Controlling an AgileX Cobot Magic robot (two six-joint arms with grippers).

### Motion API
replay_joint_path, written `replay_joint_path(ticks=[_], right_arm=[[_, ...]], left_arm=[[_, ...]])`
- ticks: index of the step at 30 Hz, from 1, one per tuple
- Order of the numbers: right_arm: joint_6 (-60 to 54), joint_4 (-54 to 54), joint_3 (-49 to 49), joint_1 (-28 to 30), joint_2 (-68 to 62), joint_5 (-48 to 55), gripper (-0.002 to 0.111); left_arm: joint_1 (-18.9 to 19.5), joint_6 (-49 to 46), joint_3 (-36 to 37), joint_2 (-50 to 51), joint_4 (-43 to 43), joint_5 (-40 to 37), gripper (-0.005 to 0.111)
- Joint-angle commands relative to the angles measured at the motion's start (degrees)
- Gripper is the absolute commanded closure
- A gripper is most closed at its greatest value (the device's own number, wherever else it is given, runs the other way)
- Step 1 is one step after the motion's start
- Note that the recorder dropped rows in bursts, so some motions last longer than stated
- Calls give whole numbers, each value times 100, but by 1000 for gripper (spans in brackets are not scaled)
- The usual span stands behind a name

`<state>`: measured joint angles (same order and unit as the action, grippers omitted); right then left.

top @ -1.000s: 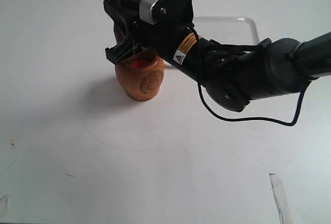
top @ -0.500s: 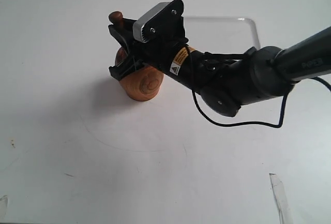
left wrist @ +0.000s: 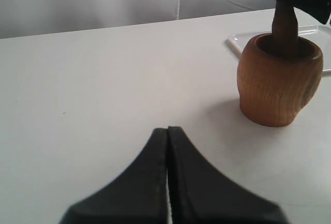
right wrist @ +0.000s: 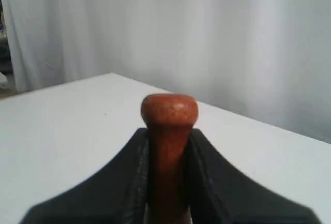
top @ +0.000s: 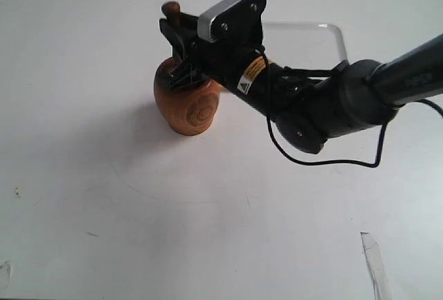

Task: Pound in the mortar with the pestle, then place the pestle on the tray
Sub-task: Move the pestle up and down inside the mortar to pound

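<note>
One mortar, one pestle, one tray and two grippers show. The left gripper, pressed together, sits well apart from the mortar, while the right gripper pinches the pestle's handle under its knob, thick end down in the mortar, and the tray lies near at the mortar's 2 o'clock. Since half a second ago the knob has swung from 11 toward 12 o'clock above the unmoved mortar. The table is white and scuffed, with a pale curtain beyond.

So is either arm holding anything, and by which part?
The right jaws clamp the pestle by its handle, just under the knob; the left jaws hold nothing.
</note>
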<state>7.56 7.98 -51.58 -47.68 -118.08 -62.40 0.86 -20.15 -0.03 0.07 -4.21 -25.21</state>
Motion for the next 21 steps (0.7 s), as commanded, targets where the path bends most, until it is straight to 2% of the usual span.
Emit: replay_joint_path(ticks=[1, 6, 11, 15, 21], right_arm=[[128, 86, 13, 33, -251, 45, 108], [-198, 15, 13, 49, 753, -414, 108], [-463, 4, 13, 47, 1488, 252, 108], [-578, 4, 13, 47, 1289, 639, 108], [-298, 167, 13, 47, 311, 651, 108]], left_arm=[[-44, 47, 3, -7, 42, 17, 107], [-44, 47, 3, -7, 42, 17, 107], [-44, 47, 3, -7, 42, 17, 107], [-44, 47, 3, -7, 42, 17, 107], [-44, 47, 3, -7, 42, 17, 107]])
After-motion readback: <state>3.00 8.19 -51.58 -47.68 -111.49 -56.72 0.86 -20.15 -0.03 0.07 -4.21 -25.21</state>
